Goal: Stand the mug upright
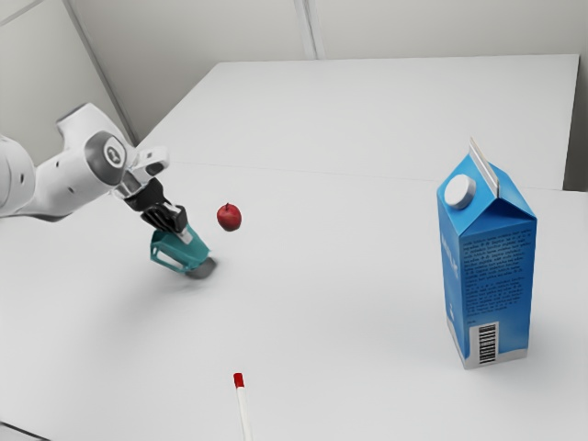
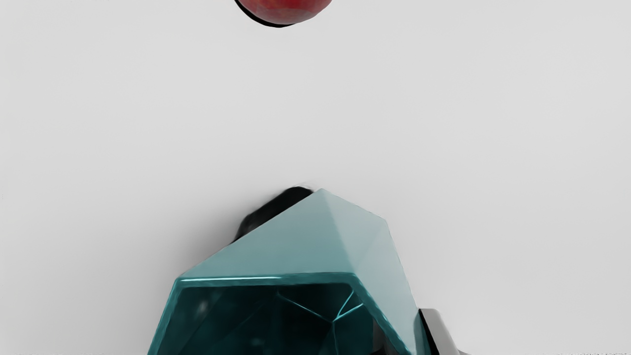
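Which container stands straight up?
The blue carton with the white cap, standing squarely on its base; the teal mug is tilted, at the robot's hand.

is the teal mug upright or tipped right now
Tipped: in the exterior view, the mug slants in the jaws, its sides well off vertical.

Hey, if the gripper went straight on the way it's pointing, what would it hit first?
Probably the table. The gripper slants down toward it with the tilted teal mug in its fingers, so the mug's base would likely touch first; I can't judge the gap.
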Motion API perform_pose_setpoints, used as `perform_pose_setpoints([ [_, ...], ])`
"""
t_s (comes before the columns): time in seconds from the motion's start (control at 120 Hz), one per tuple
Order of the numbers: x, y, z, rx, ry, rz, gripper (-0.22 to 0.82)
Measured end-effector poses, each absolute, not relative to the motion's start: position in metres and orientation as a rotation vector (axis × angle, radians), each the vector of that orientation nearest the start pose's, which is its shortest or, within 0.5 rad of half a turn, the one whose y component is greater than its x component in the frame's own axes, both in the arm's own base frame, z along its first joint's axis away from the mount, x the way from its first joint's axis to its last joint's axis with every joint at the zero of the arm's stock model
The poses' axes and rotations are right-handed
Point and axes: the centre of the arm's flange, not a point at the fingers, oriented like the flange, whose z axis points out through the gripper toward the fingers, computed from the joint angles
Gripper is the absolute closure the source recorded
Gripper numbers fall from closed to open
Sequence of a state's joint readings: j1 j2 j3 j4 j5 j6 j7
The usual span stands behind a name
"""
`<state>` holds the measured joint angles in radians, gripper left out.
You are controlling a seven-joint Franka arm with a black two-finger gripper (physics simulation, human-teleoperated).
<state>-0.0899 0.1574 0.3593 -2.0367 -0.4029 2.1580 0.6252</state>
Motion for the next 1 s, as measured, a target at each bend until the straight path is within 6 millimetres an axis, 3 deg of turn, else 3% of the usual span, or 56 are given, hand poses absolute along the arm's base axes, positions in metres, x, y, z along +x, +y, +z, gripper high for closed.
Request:
perform_pose_setpoints([
  [0.45,0.562,0.127,0.373,-3.153,0.325,0.017,0.78],
  [1.0,0.536,0.117,0.350,-3.097,0.151,0.173,0.78],
])
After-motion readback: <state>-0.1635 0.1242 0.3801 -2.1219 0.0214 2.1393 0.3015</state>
